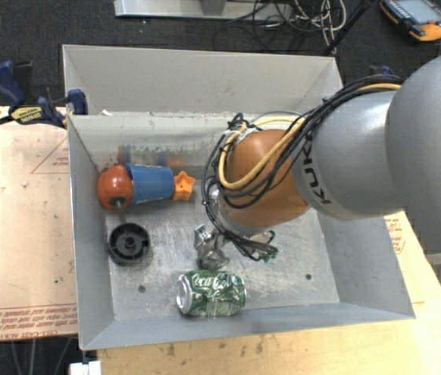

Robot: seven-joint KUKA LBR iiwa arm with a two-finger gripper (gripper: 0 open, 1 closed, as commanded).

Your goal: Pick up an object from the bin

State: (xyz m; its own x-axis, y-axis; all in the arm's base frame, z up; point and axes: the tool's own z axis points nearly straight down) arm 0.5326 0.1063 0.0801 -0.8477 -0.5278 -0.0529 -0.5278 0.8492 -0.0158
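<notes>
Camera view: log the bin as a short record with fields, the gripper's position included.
bin: grey metal bin, a few loose things, none heaped
gripper: gripper low near the bin's middle, just behind the can
nearest thing: crushed green can, on its side near the front wall
back left: orange-red ball beside a blue cup lying on its side; small orange piece at the cup's other end
left middle: black round knob, apart from the rest

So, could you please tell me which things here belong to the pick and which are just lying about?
Likely the job: claw; crushed green can, nearest it; grey bin.
Lying about: black round knob; blue cup; orange-red ball.
</notes>
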